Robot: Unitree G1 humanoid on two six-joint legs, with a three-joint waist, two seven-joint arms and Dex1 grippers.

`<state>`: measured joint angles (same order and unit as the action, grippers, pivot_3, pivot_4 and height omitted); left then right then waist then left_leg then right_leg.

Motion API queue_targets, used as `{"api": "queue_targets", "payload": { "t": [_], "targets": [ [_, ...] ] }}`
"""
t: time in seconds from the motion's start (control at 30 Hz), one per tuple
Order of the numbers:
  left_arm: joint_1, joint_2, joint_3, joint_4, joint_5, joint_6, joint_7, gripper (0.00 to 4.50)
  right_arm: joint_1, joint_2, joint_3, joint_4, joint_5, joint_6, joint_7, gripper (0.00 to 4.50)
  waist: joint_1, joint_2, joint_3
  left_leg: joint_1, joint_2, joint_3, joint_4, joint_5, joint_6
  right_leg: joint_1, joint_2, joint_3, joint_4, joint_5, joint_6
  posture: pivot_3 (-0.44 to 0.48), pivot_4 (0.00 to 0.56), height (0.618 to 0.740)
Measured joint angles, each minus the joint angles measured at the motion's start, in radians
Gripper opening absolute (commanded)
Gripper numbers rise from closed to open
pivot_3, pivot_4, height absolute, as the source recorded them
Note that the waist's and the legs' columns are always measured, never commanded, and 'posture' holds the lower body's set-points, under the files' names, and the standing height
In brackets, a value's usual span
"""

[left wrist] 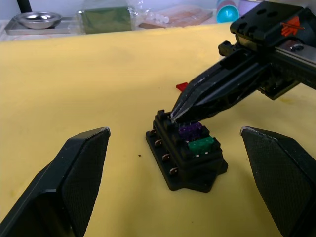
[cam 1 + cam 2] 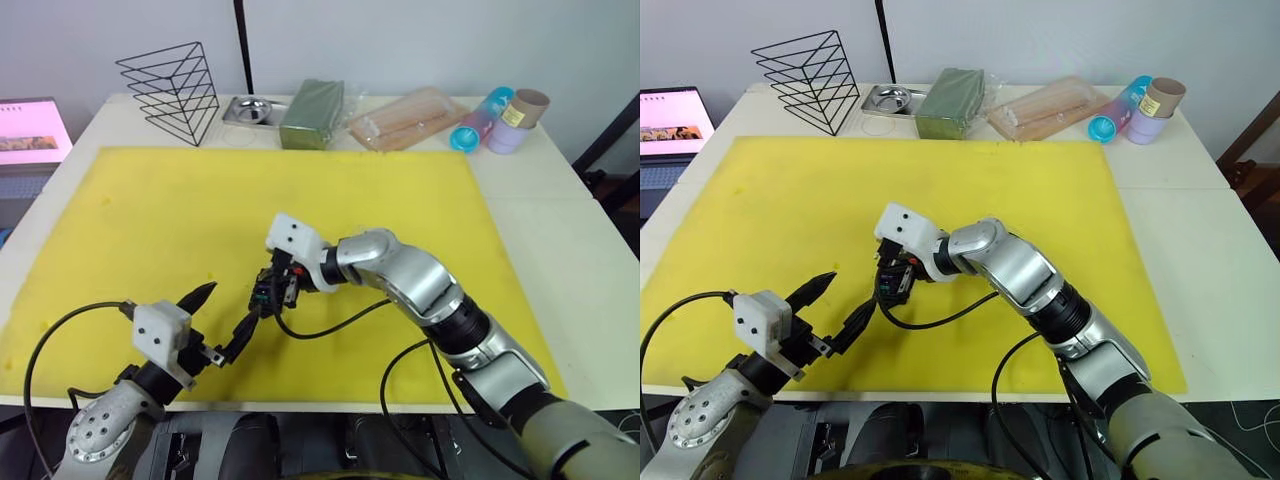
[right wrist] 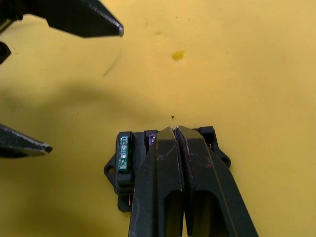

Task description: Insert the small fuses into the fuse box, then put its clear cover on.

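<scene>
The black fuse box [image 1: 185, 160] sits on the yellow mat [image 2: 150, 220], with a purple fuse [image 1: 190, 130] and a green fuse [image 1: 200, 144] seated in its slots. A red fuse [image 1: 181, 86] lies loose on the mat just beyond it. My right gripper [image 3: 175, 129] is shut, its tips pressed on the box's top next to the purple fuse; anything between the tips is hidden. My left gripper [image 2: 233, 302] is open, its fingertips pointing towards the box without touching it. The clear cover is out of view.
Along the table's far edge stand a black wire rack [image 2: 175, 90], a steel tray [image 2: 255, 108], a dark-green block [image 2: 312, 113], a clear packet of sticks [image 2: 405, 118] and cups [image 2: 500, 120]. A laptop [image 2: 30, 130] is at far left.
</scene>
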<state>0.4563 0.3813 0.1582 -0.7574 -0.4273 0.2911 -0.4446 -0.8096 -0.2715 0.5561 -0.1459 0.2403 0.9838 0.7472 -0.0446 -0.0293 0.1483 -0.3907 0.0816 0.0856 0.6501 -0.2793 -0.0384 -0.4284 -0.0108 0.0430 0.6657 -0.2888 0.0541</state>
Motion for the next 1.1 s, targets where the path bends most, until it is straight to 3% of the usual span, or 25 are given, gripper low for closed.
{"api": "queue_targets", "payload": {
  "t": [0.77, 1.1],
  "targets": [
    [0.019, 0.001, 0.005, -0.027, -0.004, 0.022, -0.003, 4.5, 0.047, 0.0, -0.029, -0.009, 0.008, -0.094, 0.056, 0.03, 0.0, 0.001, -0.005, 0.0, 0.0, 0.0, 0.0, 0.0, 0.0, 0.0, 0.0, 0.0, 0.0, 0.0, 0.0, 0.0, 0.15, 0.74],
    [0.075, 0.127, 0.191, -0.026, -0.216, 0.037, -0.151, 4.5, 0.012, -0.044, -0.241, -0.165, 0.15, -0.055, 0.082, 0.03, 0.001, 0.0, -0.003, -0.001, 0.0, 0.0, -0.001, 0.0, 0.0, -0.001, 0.0, -0.001, 0.0, -0.002, -0.003, 0.0, 0.15, 0.74]
  ]
}}
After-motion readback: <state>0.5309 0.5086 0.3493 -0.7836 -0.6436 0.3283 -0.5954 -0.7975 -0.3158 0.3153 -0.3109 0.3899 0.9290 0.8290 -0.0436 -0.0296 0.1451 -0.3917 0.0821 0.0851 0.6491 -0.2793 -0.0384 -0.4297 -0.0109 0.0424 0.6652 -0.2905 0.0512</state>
